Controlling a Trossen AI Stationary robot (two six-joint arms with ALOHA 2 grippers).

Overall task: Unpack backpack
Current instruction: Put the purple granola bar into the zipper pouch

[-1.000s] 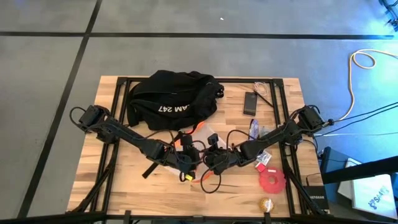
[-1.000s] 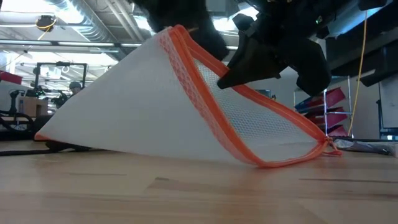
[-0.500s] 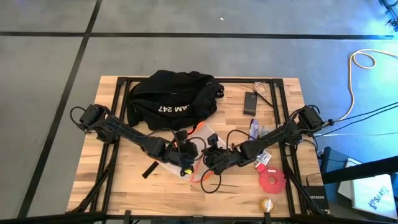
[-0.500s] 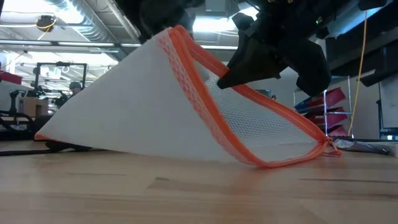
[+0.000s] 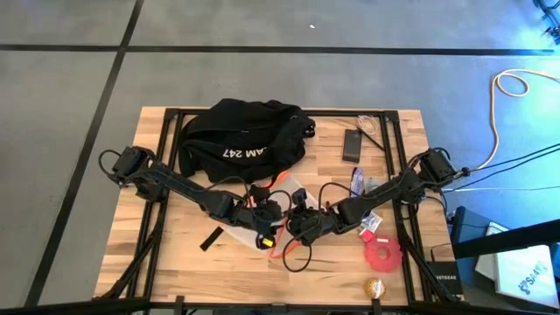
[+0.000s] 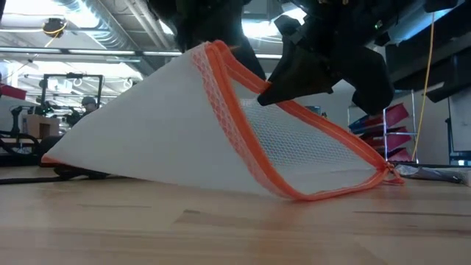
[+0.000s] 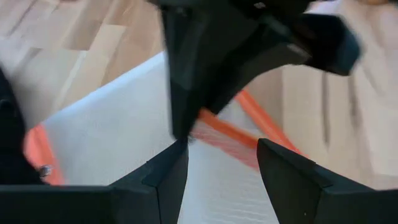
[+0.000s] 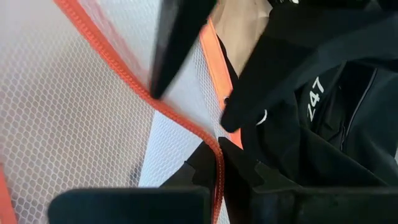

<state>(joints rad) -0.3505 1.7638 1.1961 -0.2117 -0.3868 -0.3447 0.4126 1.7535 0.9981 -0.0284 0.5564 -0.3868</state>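
Note:
The black backpack with white "AM 247" lettering lies on the table's far left-centre. In front of it, a white mesh pouch with an orange zipper edge stands raised like a tent, its lower edge on the table. My right gripper is shut on that orange edge. My left gripper is open at the pouch's raised peak, a finger on either side of the orange trim. The two grippers are close together in the high view: the left gripper and the right gripper. My right gripper pinches the pouch's orange zipper edge between its two fingers, slanting down from the table's right. That edge is lifted clear while the pouch's lower edge stays on the table. Whether my left gripper touches the pouch, I cannot tell.
A flat black phone and a purple item lie to the right of the backpack. A red ring, a small red-and-white packet and a gold disc lie near the right front. A black strip lies left of the pouch.
My left gripper has edged toward the right gripper and rolled a little. The pouch's raised peak has sunk slightly and shifted that way, while its lower edge has stayed on the table.

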